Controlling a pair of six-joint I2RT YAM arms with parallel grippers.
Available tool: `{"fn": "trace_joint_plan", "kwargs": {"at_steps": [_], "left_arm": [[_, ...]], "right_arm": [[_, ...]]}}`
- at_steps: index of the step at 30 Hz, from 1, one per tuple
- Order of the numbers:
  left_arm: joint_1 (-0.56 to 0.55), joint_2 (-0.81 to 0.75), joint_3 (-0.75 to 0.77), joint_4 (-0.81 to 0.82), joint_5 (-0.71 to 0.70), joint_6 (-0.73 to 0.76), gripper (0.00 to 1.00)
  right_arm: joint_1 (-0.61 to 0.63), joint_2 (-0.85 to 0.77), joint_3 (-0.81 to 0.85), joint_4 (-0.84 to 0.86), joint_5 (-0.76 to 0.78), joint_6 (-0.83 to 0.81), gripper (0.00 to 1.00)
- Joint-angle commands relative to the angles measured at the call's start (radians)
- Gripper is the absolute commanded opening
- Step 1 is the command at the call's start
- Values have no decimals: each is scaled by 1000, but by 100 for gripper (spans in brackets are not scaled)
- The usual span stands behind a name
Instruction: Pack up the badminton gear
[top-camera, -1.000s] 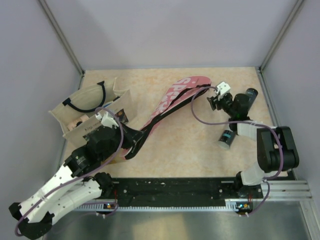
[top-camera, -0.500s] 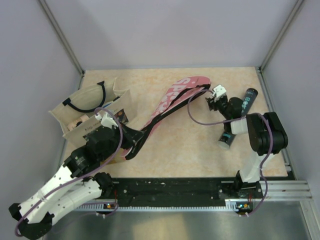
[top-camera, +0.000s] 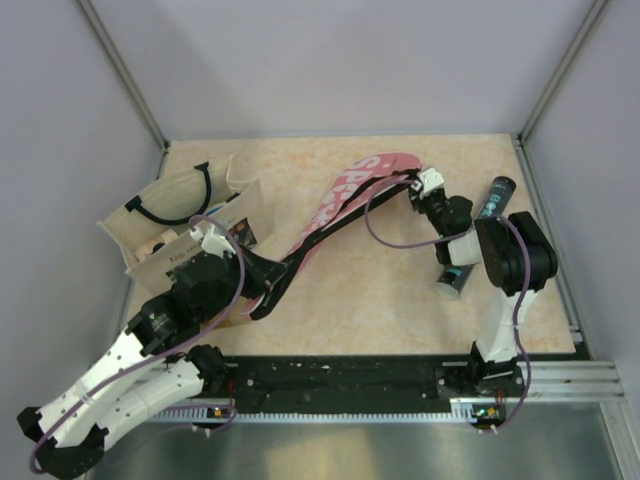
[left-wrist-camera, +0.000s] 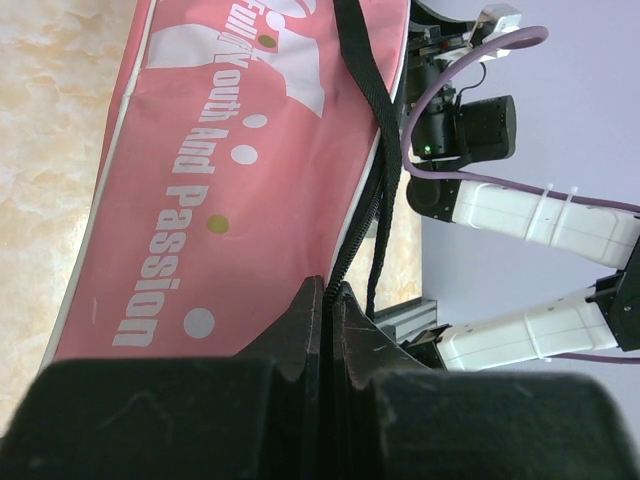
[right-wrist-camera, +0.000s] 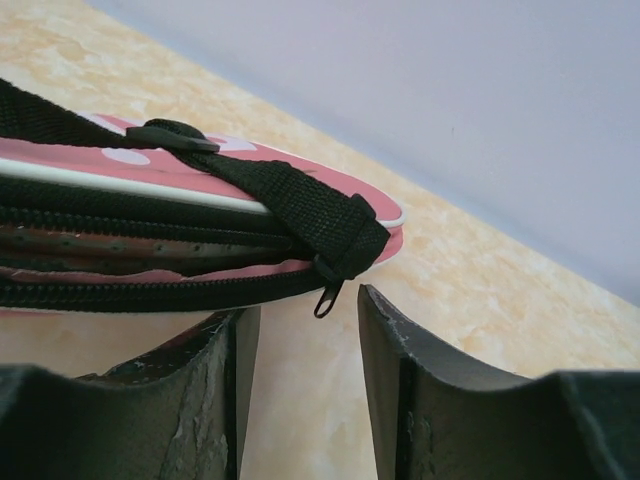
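Now clamping pink cover's (top-camera: 345, 195) narrow near-left end in left gripper (left-wrist-camera: 323, 292), slanted toward far-right, straddling its zipper pull (right-wrist-camera: 326, 299) with right gripper (right-wrist-camera: 306, 316) parted.

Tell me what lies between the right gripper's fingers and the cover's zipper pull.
Nothing. In the right wrist view the zipper pull of the cover hangs just past the open right gripper, only bare table showing in the gap.
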Motion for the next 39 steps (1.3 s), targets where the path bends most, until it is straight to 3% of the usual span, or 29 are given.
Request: {"fn": "trace_joint_plan", "kwargs": {"at_steps": [1,4,9,16,25,30,36,37,39], "left_arm": [[4,-24,66,89,-3,-8,0],[4,-22,66,86,-3,-5,0],[4,-22,63,78,-9,0,0],[4,-18,20,98,-26,9,0],[4,-10,10,109,-37,9,0],[4,-35,11,110,-41,-25,0],[4,-79,16,103,-34,-58,0],[3,-84,17,104,-31,-60,0],[4,-84,23,106,-15,-63,0]], "right_arm": [[13,38,36,133,38,21,41],[13,50,38,159,58,19,29],[13,47,19,205,46,9,0],[15,6,-22,218,-95,62,0],[15,-103,-79,163,-118,96,0],[-39,-116,-125,237,-176,176,0],[-137,-136,-166,332,-392,286,0],[-145,-134,-171,327,-402,282,3],[-150,-131,-177,317,-399,247,28]]}}
